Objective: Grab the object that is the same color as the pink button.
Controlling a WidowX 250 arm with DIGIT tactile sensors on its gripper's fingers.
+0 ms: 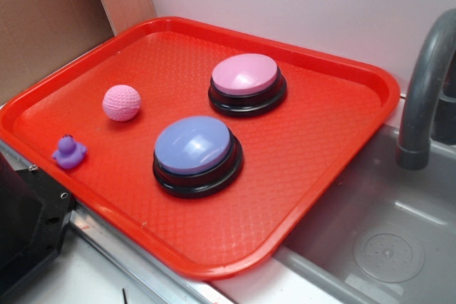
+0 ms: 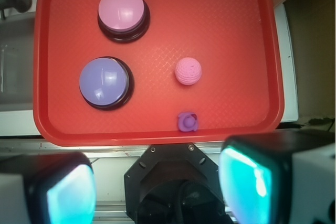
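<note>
A: Teal pads glow on the two fingers [image 2: 71,192] at the bottom of the wrist view; the gripper [image 2: 157,187] is spread wide with nothing between them, high above the red tray [image 2: 157,132].

B: And nearest to it on the tray?

A: The tiny purple rubber duck [image 2: 187,121], close to the near rim. Just beyond it sits the small pink ball [image 2: 188,71], knitted and bumpy, alone on bare tray and apart from the duck.

B: The buttons?

A: The blue-purple domed button [image 2: 105,82] lies to the ball's side, well apart from it. Farther back is the pink button [image 2: 122,13], a glossy dome on a black base, same colour as the ball.

B: What lies past the tray?

A: In the exterior view, a grey sink [image 1: 385,233] with a grey faucet [image 1: 424,90] beside the tray's right edge.
</note>
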